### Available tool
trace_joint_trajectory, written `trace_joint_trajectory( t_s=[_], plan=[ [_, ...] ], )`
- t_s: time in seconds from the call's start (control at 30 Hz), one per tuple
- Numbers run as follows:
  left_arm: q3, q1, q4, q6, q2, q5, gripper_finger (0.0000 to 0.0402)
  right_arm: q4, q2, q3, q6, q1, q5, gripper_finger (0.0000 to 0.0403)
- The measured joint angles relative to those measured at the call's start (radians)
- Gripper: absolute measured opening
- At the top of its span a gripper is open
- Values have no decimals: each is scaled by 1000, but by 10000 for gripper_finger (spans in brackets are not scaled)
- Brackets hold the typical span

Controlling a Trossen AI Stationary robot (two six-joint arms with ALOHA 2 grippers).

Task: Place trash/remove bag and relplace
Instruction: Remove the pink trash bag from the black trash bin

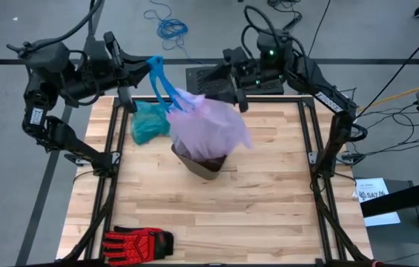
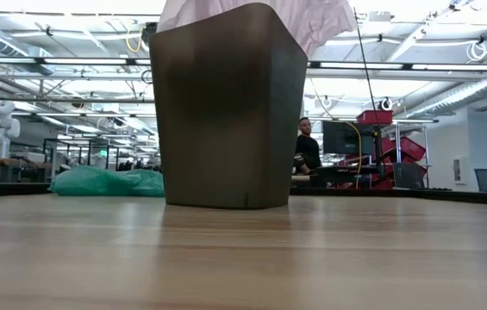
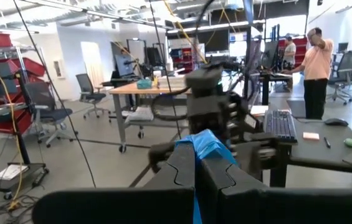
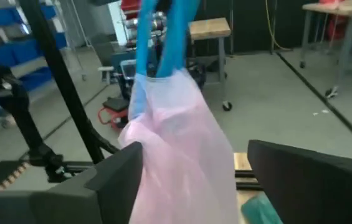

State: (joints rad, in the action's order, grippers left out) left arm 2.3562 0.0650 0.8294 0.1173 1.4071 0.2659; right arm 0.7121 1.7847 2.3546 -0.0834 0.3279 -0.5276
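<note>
The pale pink-lavender bag (image 1: 208, 124) stands drawn up out of the dark bin (image 1: 208, 165), with its lower part still inside. Its blue drawstrings (image 1: 157, 74) run up and left to my left gripper (image 1: 144, 68), which is shut on them. My right gripper (image 1: 239, 100) is open at the bag's far right. In the right wrist view the bag (image 4: 176, 143) shows between its wide-apart fingers (image 4: 116, 180). The low view shows the bin (image 2: 230, 108) upright on the table, with pink film (image 2: 316, 21) spilling over its rim. My left gripper pinches the looped end of the blue drawstrings (image 3: 205, 148) between its two shut fingers (image 3: 182, 171). The strings run taut down from it to the bag's gathered mouth (image 1: 179, 98), and the bag hangs below, its bottom in the bin. My right gripper may touch the bag's film; I cannot tell.
A teal-green plastic bag (image 1: 150, 122) lies on the table just left of the bin, also seen in the low view (image 2: 105, 181). A red and black glove (image 1: 139, 241) lies by the near left corner. Black frame rails (image 1: 109, 148) border the wooden table. People stand in the room beyond.
</note>
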Motion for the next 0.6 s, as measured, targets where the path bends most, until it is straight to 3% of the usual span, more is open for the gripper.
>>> trace_joint_trajectory(
  t_s=[0.27, 0.47, 0.6],
  plan=[
    [0, 0, 29, -4, -3, -1, 0, 22, -50, 1, 95, -75, 205, 297],
    [0, 0, 28, -4, -4, -1, 0, 17, -74, 1, 5, -105, 302, 297],
    [0, 0, 28, -4, -4, -1, 0, 46, -50, 3, 28, -181, 452, 297]
  ],
)
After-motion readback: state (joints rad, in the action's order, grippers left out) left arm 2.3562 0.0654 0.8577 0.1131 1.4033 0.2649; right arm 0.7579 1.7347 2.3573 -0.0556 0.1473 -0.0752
